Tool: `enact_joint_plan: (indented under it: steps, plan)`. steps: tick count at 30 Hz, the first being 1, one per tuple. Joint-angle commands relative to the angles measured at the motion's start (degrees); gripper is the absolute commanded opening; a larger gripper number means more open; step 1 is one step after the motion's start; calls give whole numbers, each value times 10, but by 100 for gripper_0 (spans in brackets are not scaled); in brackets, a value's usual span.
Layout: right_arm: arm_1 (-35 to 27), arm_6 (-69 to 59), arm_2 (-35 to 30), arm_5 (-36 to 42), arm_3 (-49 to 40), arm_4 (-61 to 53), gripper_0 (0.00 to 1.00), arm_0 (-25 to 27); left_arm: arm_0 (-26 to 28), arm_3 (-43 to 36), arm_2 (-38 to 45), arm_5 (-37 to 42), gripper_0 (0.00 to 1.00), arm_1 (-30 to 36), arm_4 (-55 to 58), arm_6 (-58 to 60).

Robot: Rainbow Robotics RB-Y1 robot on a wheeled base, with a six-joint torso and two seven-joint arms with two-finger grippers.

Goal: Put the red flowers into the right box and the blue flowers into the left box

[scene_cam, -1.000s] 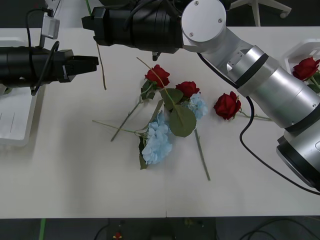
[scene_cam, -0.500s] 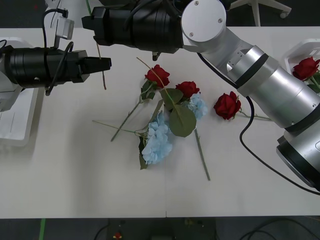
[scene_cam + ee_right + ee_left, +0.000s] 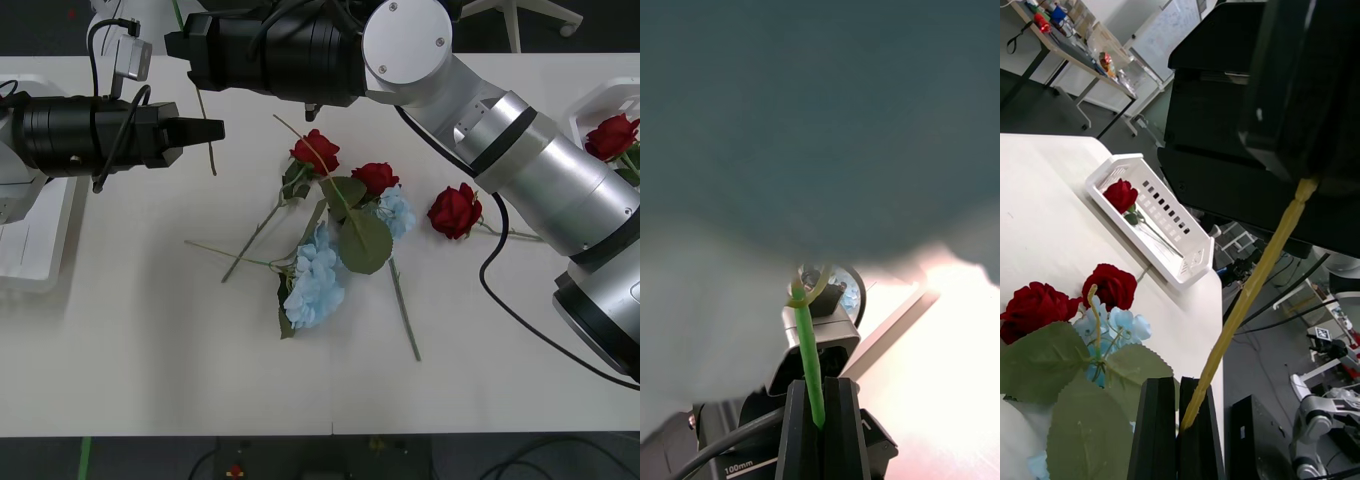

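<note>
A thin stem (image 3: 204, 125) is pinched by both closed claws, left claw (image 3: 212, 130) and right claw (image 3: 172, 45); bending is risked if pulled apart.

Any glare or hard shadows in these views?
Right wrist view: table blown out to white glare, dark above; stem readable in the right gripper. Front view: even light, soft shadows beside the blue flowers. Left wrist view: no glare; right box evenly lit.

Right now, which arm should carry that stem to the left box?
Left. The left gripper is shut on the stem and sits right beside the left box; the right gripper, also holding it, reaches across from the far side.
</note>
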Motion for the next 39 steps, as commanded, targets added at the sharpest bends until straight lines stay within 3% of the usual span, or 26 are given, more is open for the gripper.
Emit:
enact_joint_plan:
  steps: [1, 2, 3, 4, 7, 20, 26, 33, 39]
  plan:
    - [10, -27, 1, -10, -8, 2, 28, -32, -29, -7, -4, 5, 0, -6, 11, 50]
    - [10, -28, 1, -13, -8, 1, 45, -32, -29, -7, -3, 5, 0, -5, 12, 50]
    - [10, -29, 1, -14, -9, 2, 53, -32, -29, -7, -4, 5, 0, -5, 12, 50]
    - [9, -30, 1, -27, -9, 2, 78, -32, -29, -6, -4, 5, 0, -3, 12, 51]
    - [5, -27, 1, -48, -9, 2, 100, -31, -29, -6, -3, 6, 0, 0, 14, 52]
    - [-34, -25, 1, -14, -8, 2, 100, -32, -15, -6, -4, 5, 0, 74, 17, 60]
    - [-112, -13, 1, 96, -9, 3, 100, -32, -6, -6, -3, 0, 0, 159, -43, 61]
    - [-209, 7, 12, 266, -12, 44, 100, -28, 54, -6, -3, -50, 0, 290, -49, 57]
    - [-296, 25, 51, 349, -17, 58, 100, -26, 101, -6, 14, -106, 0, 370, -96, 56]
